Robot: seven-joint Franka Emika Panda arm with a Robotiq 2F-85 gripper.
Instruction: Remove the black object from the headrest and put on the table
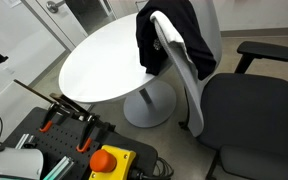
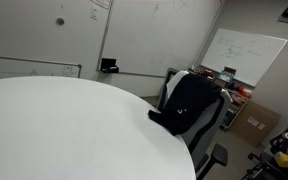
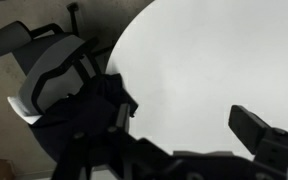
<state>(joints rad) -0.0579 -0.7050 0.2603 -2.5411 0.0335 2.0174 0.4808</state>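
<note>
The setting is an office room with a whiteboard [image 2: 239, 55] on the far wall. A round white worktop [image 1: 94, 65] is standing on 1 central pedestal, and an office chair [image 1: 249, 105] is sitting close against its rim.

**Location of the task item.** In both exterior views the black cloth [image 1: 169, 35] is hanging over the top of the chair back and covering the headrest. In an exterior view the lower folds of the cloth [image 2: 189, 100] are overlapping the rim of the worktop. Actual contact cannot be confirmed.

**Claw state.** The claw [image 3: 169, 140] is showing in the wrist view and at the edge of the exterior views. It is hovering away from the chair back and the cloth [image 3: 99, 105], with its 2 fingers [image 3: 259, 128] spread wide and nothing between them. The finger on the cloth side is merging with the dark fabric, so its outline is hard to separate.

**Step in hand.** Judged from these views, the approach is under way and the removal is not yet done, as the cloth is resting on the headrest.

**Next move.**
1. The claw needs to come down over a bunched fold near the top of the chair back.
2. It needs to close on enough fabric to hold.
3. It needs to lift the cloth fully clear of the headrest before carrying it over the worktop, because a draped edge is likely to snag.
</note>
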